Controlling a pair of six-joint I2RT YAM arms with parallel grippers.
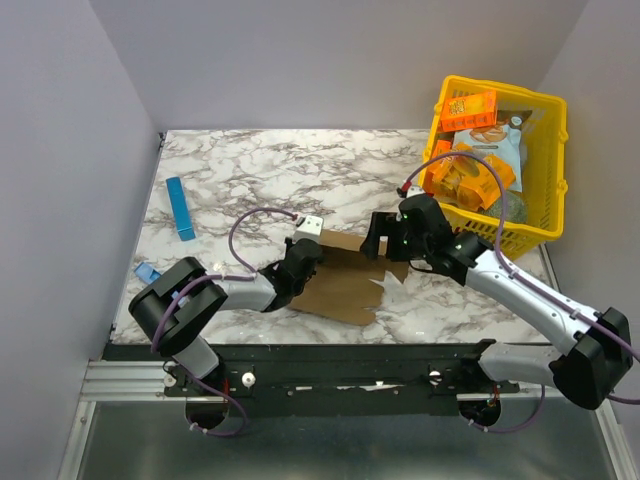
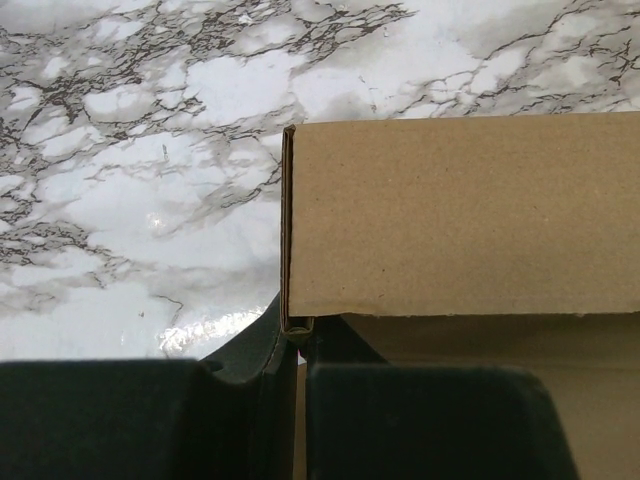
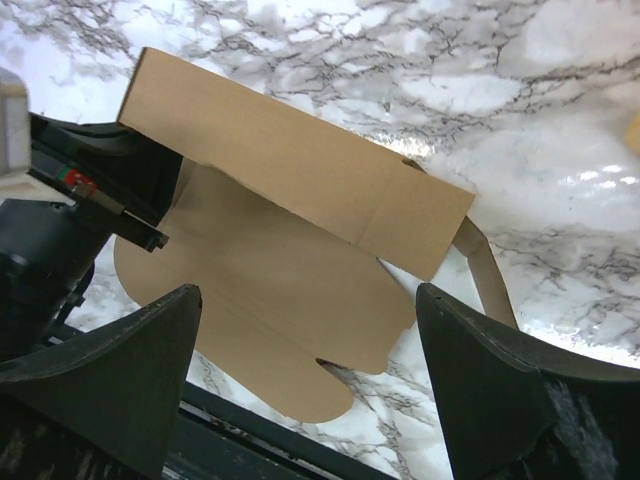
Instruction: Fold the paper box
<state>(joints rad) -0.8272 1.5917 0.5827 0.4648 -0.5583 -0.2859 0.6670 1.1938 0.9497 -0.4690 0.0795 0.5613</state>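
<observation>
My left end effector [image 2: 300, 345] pinches the flat brown cardboard sheet [image 2: 450, 220]; my right end effector [image 3: 308, 300] is spread wide.

The left arm [image 1: 235, 292] stretches low across the desk to the left end of the paper box [image 1: 345, 285]. Its pincer [image 2: 300, 350] is clamped on the box's raised flap. The right arm [image 1: 520, 290] angles in from the box's right, with its pincer [image 3: 308, 300] spread wide over the box's far edge.
</observation>
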